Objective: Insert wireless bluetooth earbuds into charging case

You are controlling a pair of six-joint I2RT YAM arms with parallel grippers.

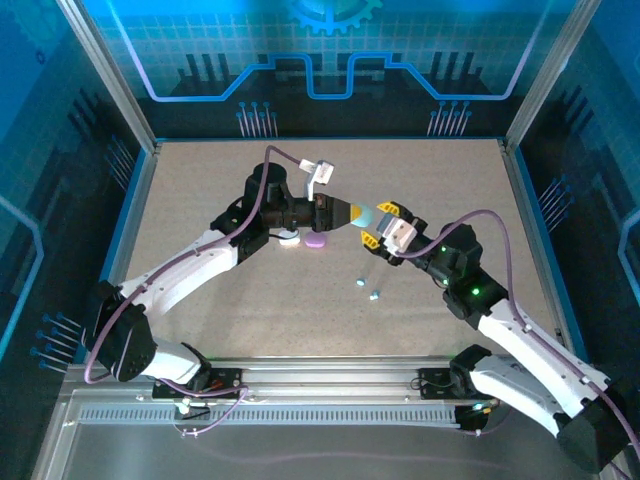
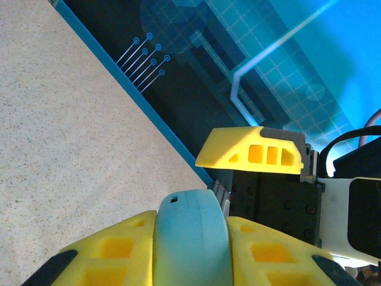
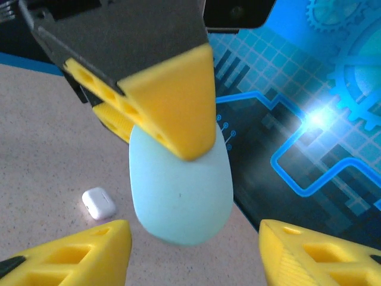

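Earbuds (image 1: 360, 283), two tiny pale blue ones, lie close together on the bare counter (image 1: 200, 190), in front of the two tools and apart from both. The left tool (image 1: 350, 213) is closed on a blue case (image 1: 365, 216), holding it up off the counter. In the left wrist view its yellow fingers (image 2: 113, 253) press both flat sides of the rounded case (image 2: 193, 235). The right tool (image 1: 378, 224) faces the left one with its jaws about half open, holding nothing. In the right wrist view its fingers (image 3: 71, 253) stand to either side of the case's (image 3: 180, 190) free end. A clear gap shows at one finger, while the other sits just beside the shell; whether it touches, I cannot tell. Under the left arm, a white case (image 1: 289, 238) and a purple case (image 1: 315, 242) rest side by side on the counter, well apart from the earbuds.
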